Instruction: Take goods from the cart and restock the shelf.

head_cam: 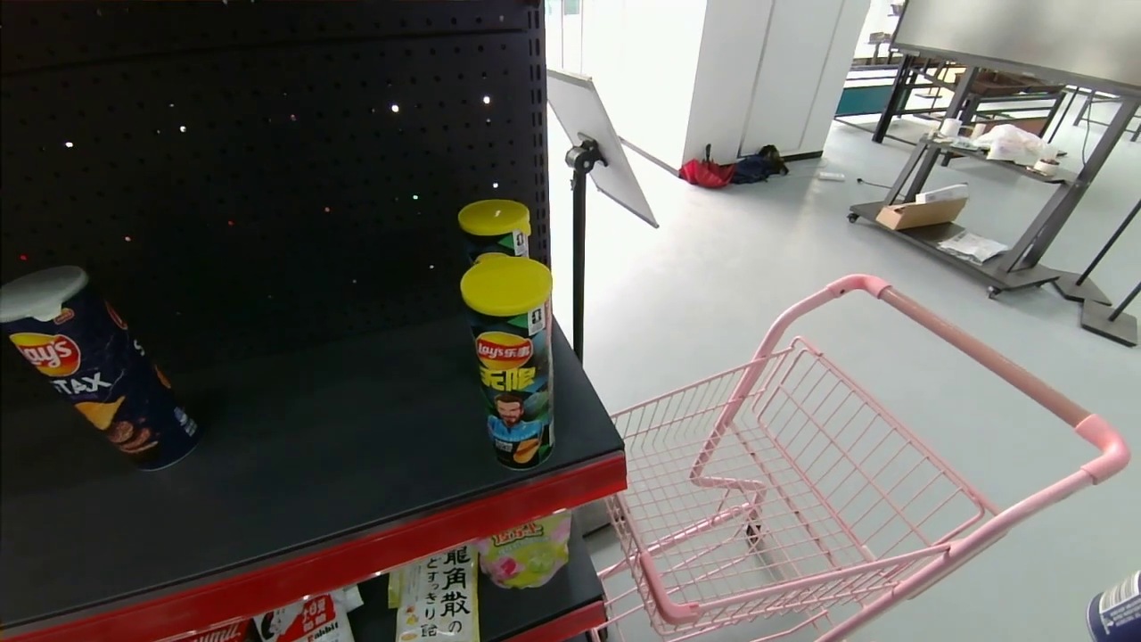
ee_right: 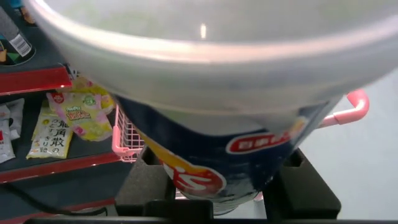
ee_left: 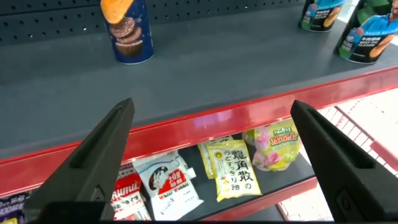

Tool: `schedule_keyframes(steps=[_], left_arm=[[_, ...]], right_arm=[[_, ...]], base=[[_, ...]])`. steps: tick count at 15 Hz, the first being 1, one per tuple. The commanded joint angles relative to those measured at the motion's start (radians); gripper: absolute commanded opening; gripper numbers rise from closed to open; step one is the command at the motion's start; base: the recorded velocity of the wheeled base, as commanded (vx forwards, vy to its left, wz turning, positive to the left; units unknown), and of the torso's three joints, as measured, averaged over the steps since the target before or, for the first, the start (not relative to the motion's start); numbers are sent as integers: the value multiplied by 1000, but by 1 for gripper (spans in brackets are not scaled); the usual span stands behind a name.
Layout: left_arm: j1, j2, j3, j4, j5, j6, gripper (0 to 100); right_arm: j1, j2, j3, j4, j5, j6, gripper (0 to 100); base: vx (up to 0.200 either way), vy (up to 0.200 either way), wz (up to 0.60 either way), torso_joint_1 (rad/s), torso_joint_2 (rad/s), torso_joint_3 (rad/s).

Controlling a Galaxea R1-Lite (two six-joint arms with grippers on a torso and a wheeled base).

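Observation:
A dark blue chips can (head_cam: pixel 94 370) with a white lid stands on the left of the black shelf (head_cam: pixel 339 473). Two yellow-lidded cans (head_cam: pixel 510 357) stand at the shelf's right end, one behind the other. The pink cart (head_cam: pixel 802 481) stands right of the shelf, and its basket looks bare. My right gripper (ee_right: pixel 221 196) is shut on another dark blue chips can (ee_right: pixel 211 143) with a clear lid; a corner of that can (head_cam: pixel 1116 608) peeks in at the lower right of the head view. My left gripper (ee_left: pixel 211 162) is open in front of the shelf's red edge (ee_left: pixel 205 118), holding nothing.
Snack packets (ee_left: pixel 233 168) hang and lie on the lower shelf under the red edge. A pegboard back wall (head_cam: pixel 267 160) closes the shelf behind. A white panel on a stand (head_cam: pixel 597 143) rises beside the shelf. Metal racks (head_cam: pixel 980 205) stand far right across open floor.

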Motion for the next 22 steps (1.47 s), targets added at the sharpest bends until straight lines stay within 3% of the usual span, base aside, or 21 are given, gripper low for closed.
schedule_keyframes(steps=[1, 7, 19, 22], left_arm=[[0, 0, 0, -1, 0, 0, 100], [0, 0, 0, 1, 0, 0, 100], [0, 0, 0, -1, -1, 3, 100], [0, 0, 0, 1, -1, 3, 100]], right_arm=[[-4, 2, 7, 0, -3, -4, 0], [-3, 0, 13, 0, -1, -4, 0], [4, -260, 206, 5, 8, 11, 0], [4, -267, 215, 5, 7, 11, 0]], base=[[0, 0, 600, 17, -36, -22], [0, 0, 600, 13, -4, -1], [0, 0, 0, 0, 0, 0], [-200, 0, 0, 6, 9, 1]])
